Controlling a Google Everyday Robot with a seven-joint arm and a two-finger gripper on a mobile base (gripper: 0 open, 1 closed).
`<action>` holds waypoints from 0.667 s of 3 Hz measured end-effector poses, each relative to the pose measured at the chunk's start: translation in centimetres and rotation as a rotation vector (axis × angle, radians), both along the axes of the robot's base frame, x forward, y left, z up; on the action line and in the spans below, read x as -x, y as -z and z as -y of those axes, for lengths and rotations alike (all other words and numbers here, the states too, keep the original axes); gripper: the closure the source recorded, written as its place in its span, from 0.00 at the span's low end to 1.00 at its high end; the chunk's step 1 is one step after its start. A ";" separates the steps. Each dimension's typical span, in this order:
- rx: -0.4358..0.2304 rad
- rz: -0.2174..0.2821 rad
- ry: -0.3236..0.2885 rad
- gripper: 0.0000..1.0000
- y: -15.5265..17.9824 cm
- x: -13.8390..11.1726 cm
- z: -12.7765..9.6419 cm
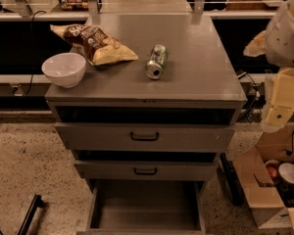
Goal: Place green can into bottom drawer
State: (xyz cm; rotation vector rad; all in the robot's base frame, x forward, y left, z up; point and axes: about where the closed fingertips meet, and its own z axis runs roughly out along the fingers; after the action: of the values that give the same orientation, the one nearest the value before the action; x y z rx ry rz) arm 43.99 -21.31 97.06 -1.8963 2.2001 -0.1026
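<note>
The grey metal cabinet (196,77) has a plain matte grey top. On it lies the small cylindrical green-and-silver can (157,61), its end shiny silver. Left of the can on the cabinet top are a crumpled brown-and-yellow snack bag (93,43) and a plain round white bowl (64,68). The upper two drawers carry black handles (144,136). The open bottom drawer (146,204) is plain grey inside. Right of the cabinet hangs the cream and white gripper (279,112). The floor (24,160) around the cabinet is speckled beige.
</note>
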 end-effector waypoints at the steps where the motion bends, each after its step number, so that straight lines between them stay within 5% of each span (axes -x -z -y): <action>1: 0.150 -0.099 -0.295 0.00 4.5 -3.9 -4.1; 2: 0.229 -0.110 -0.583 0.00 8.3 -6.5 -8.5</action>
State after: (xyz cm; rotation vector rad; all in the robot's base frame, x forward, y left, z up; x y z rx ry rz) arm 50.53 -12.83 88.78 -2.6444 1.6596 -0.1538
